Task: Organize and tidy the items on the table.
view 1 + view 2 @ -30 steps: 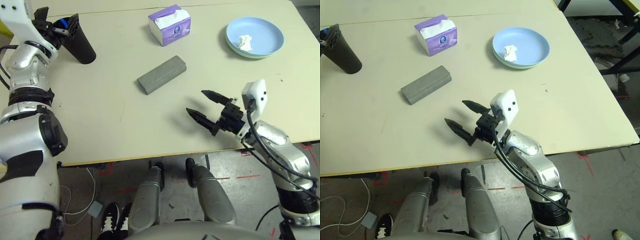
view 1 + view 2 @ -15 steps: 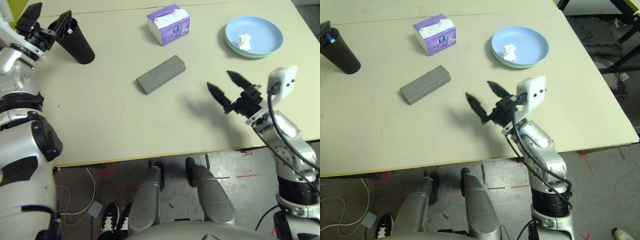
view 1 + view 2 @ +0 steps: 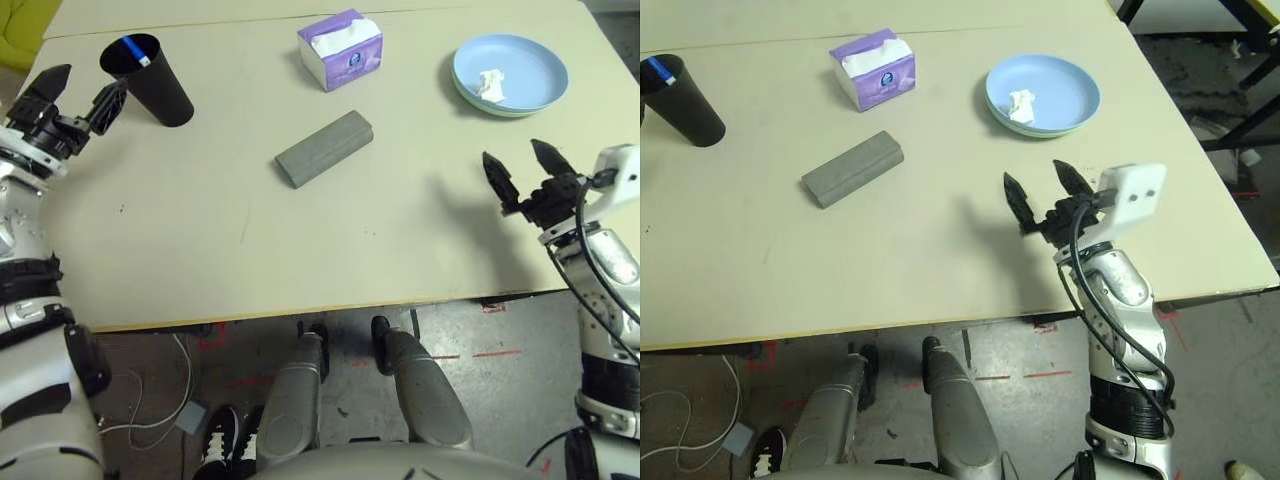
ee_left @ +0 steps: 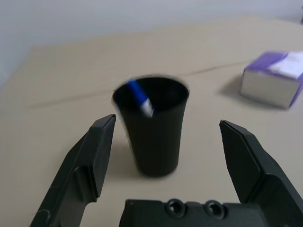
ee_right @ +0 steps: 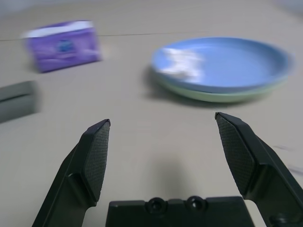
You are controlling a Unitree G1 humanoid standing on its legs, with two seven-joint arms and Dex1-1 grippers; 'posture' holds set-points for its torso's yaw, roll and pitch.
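Black cup: we find it upright on the bench (image 3: 270, 240), near the left pincer (image 3: 75, 110); smooth, dark, wider at the mouth.
Blue-capped marker: it leans inside the cup (image 3: 165, 95), blue end (image 3: 135, 50) at the rim; its lower part is hidden by the wall.
Left pincer: open, two black fingers well apart, nothing between them.
Right pincer: open (image 3: 1052, 205) and empty, above the bench, on the robot's side of the plates.
Glasses case: grey, long, with angled faces (image 3: 325, 150), lying shut mid-bench between the two pincers; we cannot see inside.
Plates: round blue plate (image 3: 1060, 85) stacked on the green plate (image 5: 208, 95), of which we see little more than the rim.
Tissue: white, crumpled (image 3: 1021, 106), lying in the blue plate towards one side.
Tissue pack: purple and white, boxy (image 3: 340, 55), beyond the case, between cup and plates; a white sheet shows at its top opening.
Bench surface: pale beige, smooth, crossed by a thin seam behind the pack.
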